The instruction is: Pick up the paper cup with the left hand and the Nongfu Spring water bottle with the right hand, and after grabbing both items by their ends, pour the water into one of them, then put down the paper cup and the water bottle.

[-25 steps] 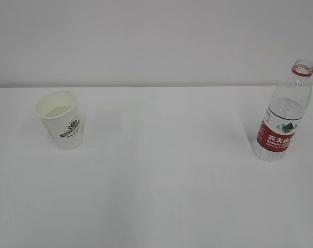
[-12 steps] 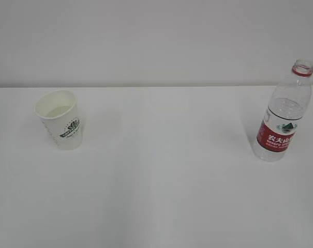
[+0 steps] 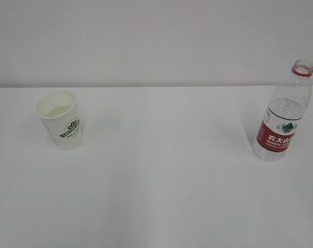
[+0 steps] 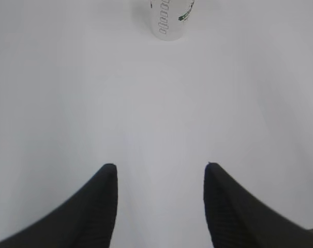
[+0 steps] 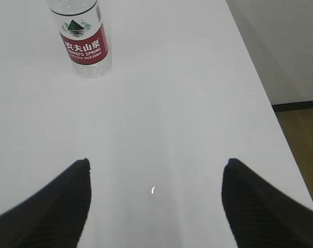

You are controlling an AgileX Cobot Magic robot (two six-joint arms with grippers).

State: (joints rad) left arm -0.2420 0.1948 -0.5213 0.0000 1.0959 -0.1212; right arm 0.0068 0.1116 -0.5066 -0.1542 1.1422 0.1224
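Observation:
The white paper cup (image 3: 61,120) with green lettering stands upright on the table's left, with a little water (image 3: 58,110) showing at its bottom. In the left wrist view only the cup's base (image 4: 169,19) shows at the top edge, far ahead of my left gripper (image 4: 160,166), which is open and empty. The uncapped Nongfu Spring water bottle (image 3: 283,114) stands upright at the right. In the right wrist view the bottle (image 5: 84,44) sits up and to the left of my right gripper (image 5: 156,163), which is wide open with nothing between its fingers. Neither arm appears in the exterior view.
The white table (image 3: 161,170) meets a plain white wall behind. In the right wrist view the table's right edge (image 5: 265,90) runs close by, with dark floor (image 5: 303,134) beyond it.

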